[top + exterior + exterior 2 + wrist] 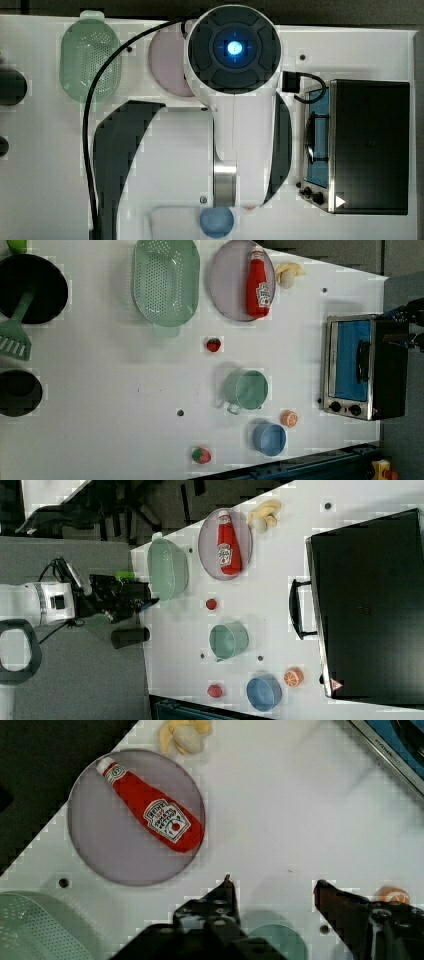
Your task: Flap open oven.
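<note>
Left view, read left to right. A green colander [165, 282] occupies the upper centre of the frame, followed by a plate [230, 285] carrying a ketchup bottle [258, 284]. A green cup [245, 390] and a blue bowl [269, 439] are seen lower down. The oven [365, 366] stands at the right edge of the table [110, 390], and its blue-tinted door is seen closed, with the dark bar handle [363, 361] across the glass.

In the wrist view, the end effector [272, 890] is seen above bare table, its two fingers spread wide apart with nothing between them and nothing touched. The plate and bottle lie ahead of it in the upper left of the frame, while a corner of the oven door appears in the upper right.

The oven is therefore judged to lie well apart from the end effector, off toward the frame's upper right. In the left view, the handle's long axis runs up and down the frame. A finger spread set across that axis is judged to be needed before the door can be pulled down.
</note>
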